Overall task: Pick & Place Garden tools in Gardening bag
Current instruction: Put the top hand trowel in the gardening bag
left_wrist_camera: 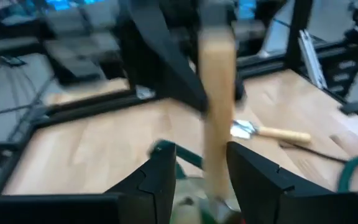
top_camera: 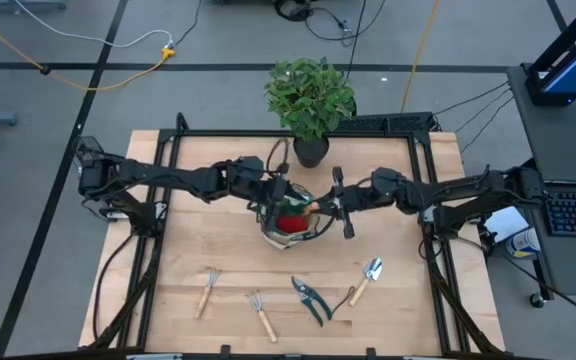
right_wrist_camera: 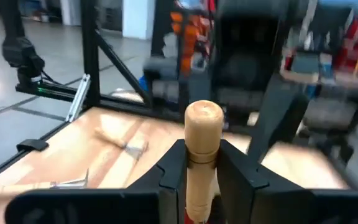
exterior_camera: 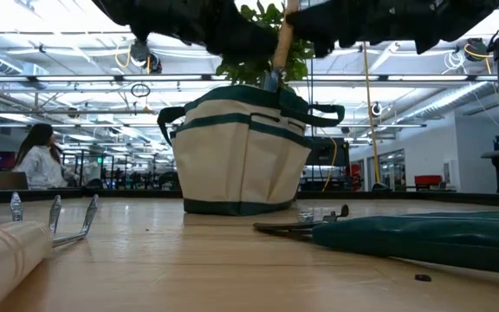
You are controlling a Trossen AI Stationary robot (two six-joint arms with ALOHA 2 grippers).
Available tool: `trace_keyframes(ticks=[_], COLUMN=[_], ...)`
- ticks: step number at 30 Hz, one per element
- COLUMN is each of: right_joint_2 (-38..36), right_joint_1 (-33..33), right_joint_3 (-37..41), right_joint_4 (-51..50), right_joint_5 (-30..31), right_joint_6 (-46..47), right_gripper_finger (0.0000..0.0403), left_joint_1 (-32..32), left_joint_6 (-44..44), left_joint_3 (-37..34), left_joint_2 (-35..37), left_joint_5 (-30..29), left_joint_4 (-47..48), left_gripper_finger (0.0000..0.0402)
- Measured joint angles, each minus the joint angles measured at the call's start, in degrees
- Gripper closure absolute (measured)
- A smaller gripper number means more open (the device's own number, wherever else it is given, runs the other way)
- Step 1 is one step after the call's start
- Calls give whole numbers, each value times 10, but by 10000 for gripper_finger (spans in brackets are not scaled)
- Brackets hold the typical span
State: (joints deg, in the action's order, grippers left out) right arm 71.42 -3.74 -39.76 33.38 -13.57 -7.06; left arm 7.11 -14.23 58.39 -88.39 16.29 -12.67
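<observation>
We see the high view evenly and brightly lit from overhead, with only soft, short shadows under the arms on the wooden table (top_camera: 218,240). In the low view, ceiling lights (exterior_camera: 141,59) glare in the upper half, leaving the arms along the top edge as dark silhouettes; the objects nearest the lens at lower left and lower right are out of focus. Both wrist views are smeared by motion blur, backgrounds worst; the wooden handle (right_wrist_camera: 202,155) at centre stays fairly crisp.

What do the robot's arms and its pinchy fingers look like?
Both are dark, nearly black jointed arms, the left arm and the right arm, with thin black cables trailing from their bases. Each ends in two flat, angular black fingers.
</observation>
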Motion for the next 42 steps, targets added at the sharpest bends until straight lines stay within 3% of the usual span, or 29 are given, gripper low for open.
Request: trace_keyframes(ticks=[9,15,19,24,29,35,42], right_joint_2=[1,1,1,1,1,33,86], right_joint_1=[1,0,0,0,0,1,1], right_joint_3=[0,0,0,0,0,0,0], right_joint_4=[1,38,33,10,17,24,87], right_joint_5=[13,13,13,16,16,16,14], right_joint_6=[104,130,170,211,219,232,248], right_gripper_finger=[346,346,346,346,346,346,345], left_joint_1=[0,-8,-24,-51,-67,-76,-80], left_joint_6=[48,58,34,-4,-26,-22,-22], left_joint_3=[0,0,0,0,0,0,0], left_joint_2=[39,41,41,41,41,41,4], left_joint_5=[-67,-51,-9,20,11,-46,-39], left_joint_4=[140,214,254,259,259,258,241], left_gripper_finger=[254,254,254,254,254,254,254])
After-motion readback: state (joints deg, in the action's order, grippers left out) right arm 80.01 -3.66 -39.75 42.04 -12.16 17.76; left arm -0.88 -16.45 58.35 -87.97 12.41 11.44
